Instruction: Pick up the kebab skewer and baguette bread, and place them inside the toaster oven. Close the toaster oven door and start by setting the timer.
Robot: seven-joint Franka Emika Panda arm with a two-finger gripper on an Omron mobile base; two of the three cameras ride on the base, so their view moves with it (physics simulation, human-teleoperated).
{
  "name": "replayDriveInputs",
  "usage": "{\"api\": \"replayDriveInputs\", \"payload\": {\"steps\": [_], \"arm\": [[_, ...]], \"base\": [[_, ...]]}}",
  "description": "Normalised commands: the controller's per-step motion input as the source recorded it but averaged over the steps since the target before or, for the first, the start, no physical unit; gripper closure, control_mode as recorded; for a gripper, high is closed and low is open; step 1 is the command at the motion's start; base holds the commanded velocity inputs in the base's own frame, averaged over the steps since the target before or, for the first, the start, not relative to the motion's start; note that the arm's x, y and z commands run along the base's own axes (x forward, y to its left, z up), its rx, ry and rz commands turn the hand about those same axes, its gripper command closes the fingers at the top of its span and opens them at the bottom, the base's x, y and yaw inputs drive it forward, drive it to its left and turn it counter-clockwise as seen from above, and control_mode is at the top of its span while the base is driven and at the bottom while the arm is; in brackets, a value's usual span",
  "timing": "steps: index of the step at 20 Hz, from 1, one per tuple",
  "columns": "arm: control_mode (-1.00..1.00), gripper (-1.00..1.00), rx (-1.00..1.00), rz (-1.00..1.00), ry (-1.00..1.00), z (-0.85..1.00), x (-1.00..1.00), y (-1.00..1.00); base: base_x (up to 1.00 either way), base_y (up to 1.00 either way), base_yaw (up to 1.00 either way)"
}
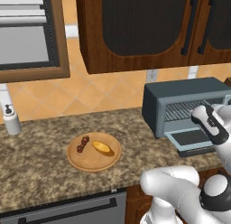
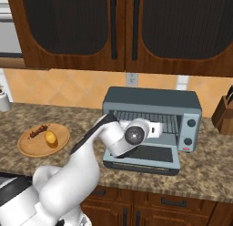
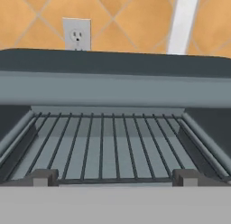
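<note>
The pincer (image 3: 115, 180) is spread wide and empty before the toaster oven (image 2: 152, 102); the kebab skewer (image 1: 83, 145) and baguette bread (image 1: 102, 147) are located well left.

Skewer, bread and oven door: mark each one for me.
kebab skewer (image 1: 83, 145), left base view, middle of its dark chunks.
baguette bread (image 1: 102, 147), left base view, middle of the loaf.
toaster oven door (image 2: 150, 154), right base view, dark glass of the open door.

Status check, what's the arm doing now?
Gripper open, empty, facing toaster oven rack. Door down. Kebab skewer and baguette on wooden plate. Nothing blocking.
</note>
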Motion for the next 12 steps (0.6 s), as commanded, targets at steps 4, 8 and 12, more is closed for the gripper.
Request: {"api": "replayDriveInputs", "payload": {"steps": [4,8,12], "arm": [[-1.00,-1.00,0.00,0.00,0.00,-0.15,0.27,0.00],[-1.00,-1.00,0.01,0.00,0.00,0.00,0.50,0.00],[-1.00,-1.00,0.02,0.00,0.00,-0.08,0.44,0.00]], "base": [[0.00,0.00,0.00],[0.00,0.00,0.00],[0.00,0.00,0.00]]}}
